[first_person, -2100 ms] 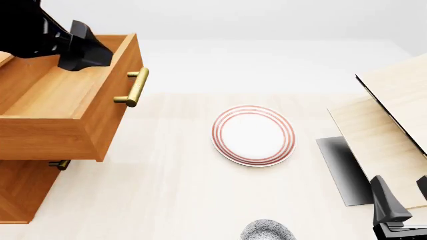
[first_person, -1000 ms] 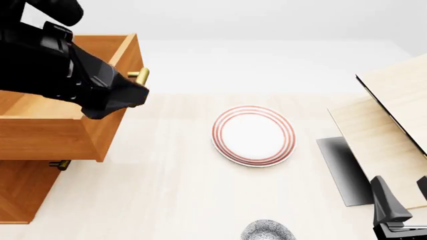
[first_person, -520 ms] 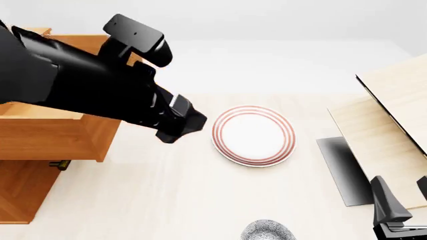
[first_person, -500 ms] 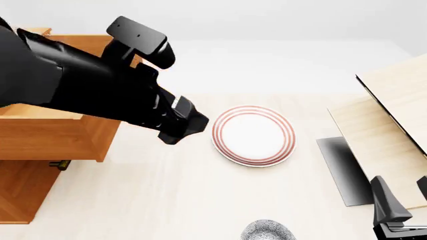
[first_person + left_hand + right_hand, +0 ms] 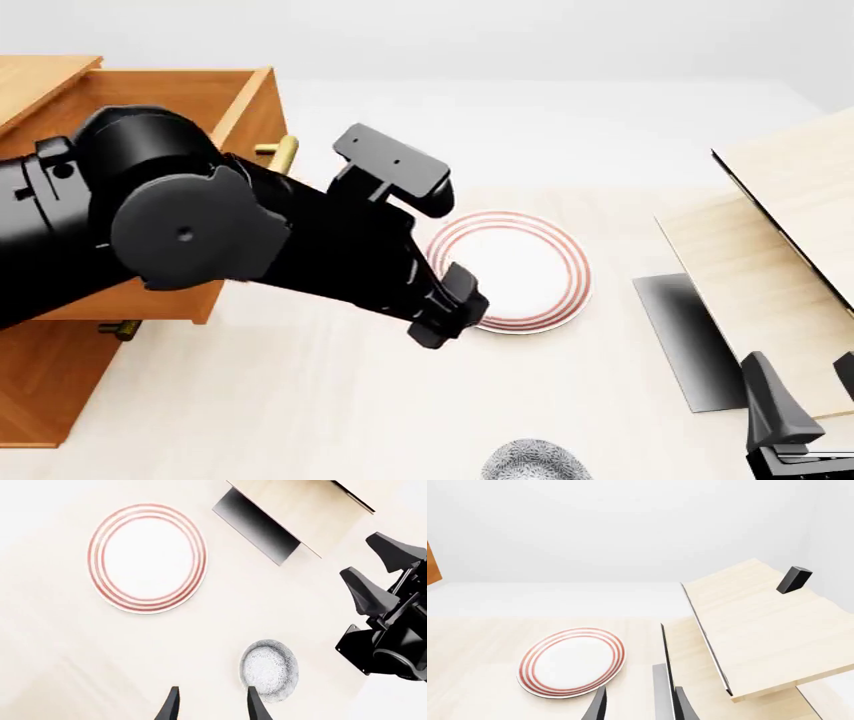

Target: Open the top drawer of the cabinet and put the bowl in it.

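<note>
Left claw (image 5: 210, 707) moved off top drawer (image 5: 200, 250) toward bowl (image 5: 268, 669); slightly open, empty.

Table (image 5: 307, 400) with plate (image 5: 514, 268), bowl (image 5: 537, 462), cabinet (image 5: 54, 370)

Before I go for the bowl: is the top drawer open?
Open. The top drawer juts out from the cabinet, its box interior exposed.
</note>
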Tool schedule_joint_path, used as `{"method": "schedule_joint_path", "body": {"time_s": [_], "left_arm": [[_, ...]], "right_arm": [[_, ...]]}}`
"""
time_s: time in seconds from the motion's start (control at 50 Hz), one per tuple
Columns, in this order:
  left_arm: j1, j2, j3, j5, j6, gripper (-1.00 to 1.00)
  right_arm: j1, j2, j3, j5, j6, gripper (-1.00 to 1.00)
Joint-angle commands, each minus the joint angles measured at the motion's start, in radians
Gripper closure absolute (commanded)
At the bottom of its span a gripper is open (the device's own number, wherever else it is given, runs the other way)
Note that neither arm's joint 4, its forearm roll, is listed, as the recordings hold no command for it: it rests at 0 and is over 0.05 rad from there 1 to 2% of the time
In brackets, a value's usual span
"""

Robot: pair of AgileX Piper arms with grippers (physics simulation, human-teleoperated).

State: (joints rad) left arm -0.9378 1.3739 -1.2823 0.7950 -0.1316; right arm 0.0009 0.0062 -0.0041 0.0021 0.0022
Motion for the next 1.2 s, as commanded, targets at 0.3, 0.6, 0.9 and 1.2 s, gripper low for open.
{"method": "schedule_joint_path", "body": {"time_s": [0.3, 0.6, 0.9, 1.2], "left_arm": [[-0.071, 0.109, 0.039, -0.092, -0.069, -1.00], [-0.110, 0.171, 0.050, -0.149, -0.123, -1.00], [-0.134, 0.230, 0.070, -0.194, -0.167, -1.00], [-0.151, 0.268, 0.095, -0.241, -0.214, -1.00]], "right_arm": [[0.000, -0.001, 0.001, -0.001, 0.000, -1.00], [0.000, -0.001, 0.001, -0.001, -0.001, -1.00], [-0.001, -0.001, 0.001, -0.001, -0.001, -1.00], [0.000, 0.000, 0.001, -0.001, -0.001, -1.00]]}}
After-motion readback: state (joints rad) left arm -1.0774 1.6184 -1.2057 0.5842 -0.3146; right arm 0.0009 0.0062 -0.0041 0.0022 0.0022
